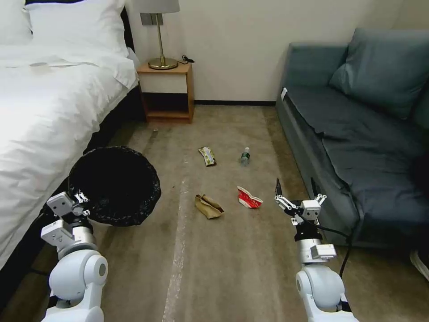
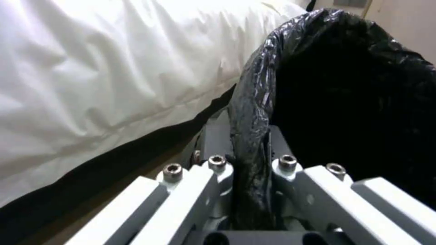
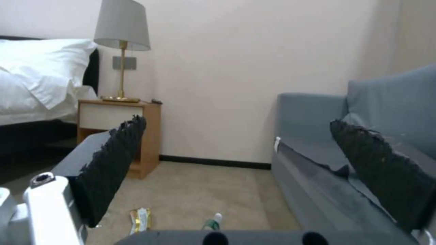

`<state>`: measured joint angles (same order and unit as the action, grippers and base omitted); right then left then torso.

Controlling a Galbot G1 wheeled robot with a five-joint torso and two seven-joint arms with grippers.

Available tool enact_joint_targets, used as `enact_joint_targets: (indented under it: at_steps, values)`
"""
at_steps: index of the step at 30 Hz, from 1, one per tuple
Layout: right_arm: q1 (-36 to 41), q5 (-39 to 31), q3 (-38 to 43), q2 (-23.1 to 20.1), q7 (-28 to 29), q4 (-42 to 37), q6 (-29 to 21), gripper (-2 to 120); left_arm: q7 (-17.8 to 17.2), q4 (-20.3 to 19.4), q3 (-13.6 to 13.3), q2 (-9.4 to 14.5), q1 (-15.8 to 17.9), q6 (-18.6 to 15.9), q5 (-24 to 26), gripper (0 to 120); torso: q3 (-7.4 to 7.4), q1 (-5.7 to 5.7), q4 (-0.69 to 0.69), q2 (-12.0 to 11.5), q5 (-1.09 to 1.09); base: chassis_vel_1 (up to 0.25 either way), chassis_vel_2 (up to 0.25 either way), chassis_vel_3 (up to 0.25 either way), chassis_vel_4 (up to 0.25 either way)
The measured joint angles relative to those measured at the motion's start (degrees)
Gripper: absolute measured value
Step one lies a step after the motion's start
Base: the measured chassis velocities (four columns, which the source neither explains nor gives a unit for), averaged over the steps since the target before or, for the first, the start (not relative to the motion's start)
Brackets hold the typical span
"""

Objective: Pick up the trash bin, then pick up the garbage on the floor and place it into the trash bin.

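Bedroom floor of beige carpet (image 1: 214, 268) is running between a white bed (image 1: 49, 116) on the left and a grey-blue sofa (image 1: 357, 134) on the right, with a wooden nightstand (image 1: 167, 91) and a brass lamp (image 1: 161, 40) standing at the far wall.

Left gripper (image 2: 247, 170) is clamping the near rim of the trash bin (image 1: 115, 185), its jaws pinching a fold of the black bag liner (image 2: 254, 112) between them. In the left wrist view the liner is running straight through the closed jaws, with the bed's white cover just beside it. In the head view the bin is sitting at near left, close beside the bed, its open mouth facing up toward the camera; whether it is resting on the floor or hanging lifted cannot be told.

Right gripper (image 1: 298, 191) is hovering at near right, close to the sofa front, with jaws spread wide and nothing between them. Its black padded fingers (image 3: 113, 163) are showing well apart in the right wrist view.

Garbage is lying on the carpet in the middle: crushed red-and-white carton (image 1: 248, 198) just left of the right gripper, crumpled brown paper bag (image 1: 208, 206) left of that carton, flat yellow-green snack wrapper (image 1: 207, 156) farther off, small clear bottle (image 1: 245, 156) to the wrapper's right. All four pieces are lying apart from each other and outside the bin
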<state>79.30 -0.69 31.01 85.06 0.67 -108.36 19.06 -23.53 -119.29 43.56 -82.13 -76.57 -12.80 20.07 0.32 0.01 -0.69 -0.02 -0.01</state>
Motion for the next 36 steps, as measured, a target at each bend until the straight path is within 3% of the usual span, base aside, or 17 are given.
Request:
enact_joint_targets:
  at_steps: [36]
  values:
    - [0.0, -0.8, 0.7, 0.2, -0.1, 0.4, 0.2, 100, 0.0, 0.3, -0.8, -0.2, 0.8, 0.1, -1.7, 4, 0.0, 0.0, 0.0, 0.0, 0.0, -0.089, 0.083, 0.089, -0.086]
